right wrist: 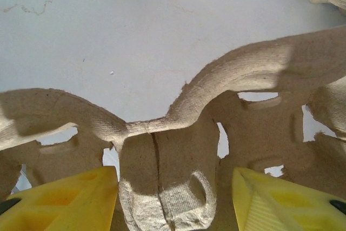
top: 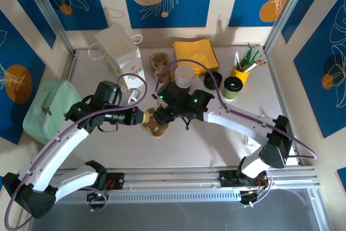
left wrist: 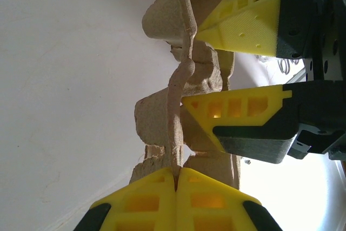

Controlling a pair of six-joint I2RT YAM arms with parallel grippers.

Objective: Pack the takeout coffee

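Currently the left gripper [left wrist: 176,183] is pinching the rim of the pulp cup carrier [left wrist: 157,117], its jaws pressed together on the cardboard edge. The right gripper [right wrist: 174,182] is straddling the carrier's centre ridge, jaws spread to either side. The takeout coffee [top: 233,87] is standing upright on the table [top: 189,150], well apart at the carrier's 2 o'clock, just beside the yellow utensil holder [top: 241,73].

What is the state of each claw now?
Left claw: closed on the carrier edge.
Right claw: open, one finger on each side of the carrier's middle.
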